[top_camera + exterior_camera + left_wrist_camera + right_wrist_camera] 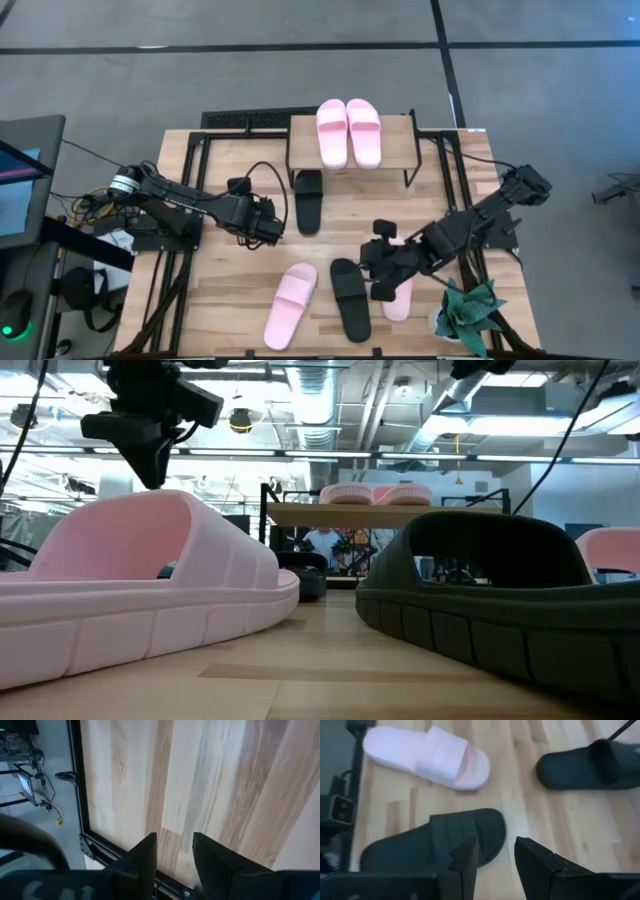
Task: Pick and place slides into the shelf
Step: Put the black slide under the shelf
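I count six slides: two pale pink ones (348, 132) sit side by side on the shelf (400, 150), one black slide (309, 200) lies on the table (220, 290) just in front of the shelf, another black slide (350, 297) lies nearer the front edge, a pink slide (291, 305) lies just left of it, and a fourth pink slide (400, 295) sits partly under my right arm. From above, the left gripper (272, 222) hangs over bare wood left of the rear black slide, and the right gripper (378, 275) hovers just right of the front black slide.

The right wrist view shows what the overhead cannot: its fingers (465, 862) stand apart with nothing between them, above the black slide's toe end. The left wrist view shows its fingers (145, 857) likewise parted over bare boards. The low view adds the black legs under the shelf.
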You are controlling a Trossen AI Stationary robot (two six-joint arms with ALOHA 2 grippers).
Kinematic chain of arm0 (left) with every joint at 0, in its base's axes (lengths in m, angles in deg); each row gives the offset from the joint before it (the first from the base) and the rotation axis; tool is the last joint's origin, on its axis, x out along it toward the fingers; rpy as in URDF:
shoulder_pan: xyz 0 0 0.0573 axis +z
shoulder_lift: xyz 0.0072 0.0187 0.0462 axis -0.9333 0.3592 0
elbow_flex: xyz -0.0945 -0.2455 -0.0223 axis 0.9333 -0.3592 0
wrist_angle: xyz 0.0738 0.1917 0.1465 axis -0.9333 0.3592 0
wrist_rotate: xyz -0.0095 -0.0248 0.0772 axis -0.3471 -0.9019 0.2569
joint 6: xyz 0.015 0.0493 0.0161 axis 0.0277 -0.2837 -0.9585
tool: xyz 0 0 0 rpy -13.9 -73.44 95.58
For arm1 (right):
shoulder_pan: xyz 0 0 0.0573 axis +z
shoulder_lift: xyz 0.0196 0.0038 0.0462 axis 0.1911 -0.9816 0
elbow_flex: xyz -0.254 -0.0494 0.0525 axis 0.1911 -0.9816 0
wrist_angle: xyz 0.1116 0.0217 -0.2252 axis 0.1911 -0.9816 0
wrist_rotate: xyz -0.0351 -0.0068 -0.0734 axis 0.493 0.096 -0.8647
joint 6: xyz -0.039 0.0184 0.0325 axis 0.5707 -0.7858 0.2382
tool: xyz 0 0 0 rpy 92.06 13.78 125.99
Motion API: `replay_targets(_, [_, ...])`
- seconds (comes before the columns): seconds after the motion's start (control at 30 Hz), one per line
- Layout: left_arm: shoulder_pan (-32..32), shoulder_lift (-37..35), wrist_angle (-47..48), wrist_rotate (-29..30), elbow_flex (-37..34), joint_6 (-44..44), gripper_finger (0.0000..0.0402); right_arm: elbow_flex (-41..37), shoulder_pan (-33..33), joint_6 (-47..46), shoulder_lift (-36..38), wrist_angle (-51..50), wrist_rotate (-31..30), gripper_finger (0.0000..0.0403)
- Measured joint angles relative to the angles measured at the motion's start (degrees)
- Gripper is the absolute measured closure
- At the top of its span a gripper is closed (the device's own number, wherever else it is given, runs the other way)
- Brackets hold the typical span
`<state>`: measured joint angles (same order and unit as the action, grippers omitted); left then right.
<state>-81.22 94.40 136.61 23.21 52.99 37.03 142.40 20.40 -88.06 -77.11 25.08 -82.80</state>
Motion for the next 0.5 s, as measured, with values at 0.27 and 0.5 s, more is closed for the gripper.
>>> replay_targets(0.27, [0.0, 0.0, 0.5, 1.0, 0.0, 0.0, 0.0286, 0.1, 2.9, 0.1, -7.1, -1.1, -2.2, 0.0285])
replay_targets(0.5, [0.0, 0.0, 1.1, 2.2, 0.0, -2.0, 0.0286, 0.1, 4.8, -0.8, -12.9, 6.2, -2.4, 0.0285])
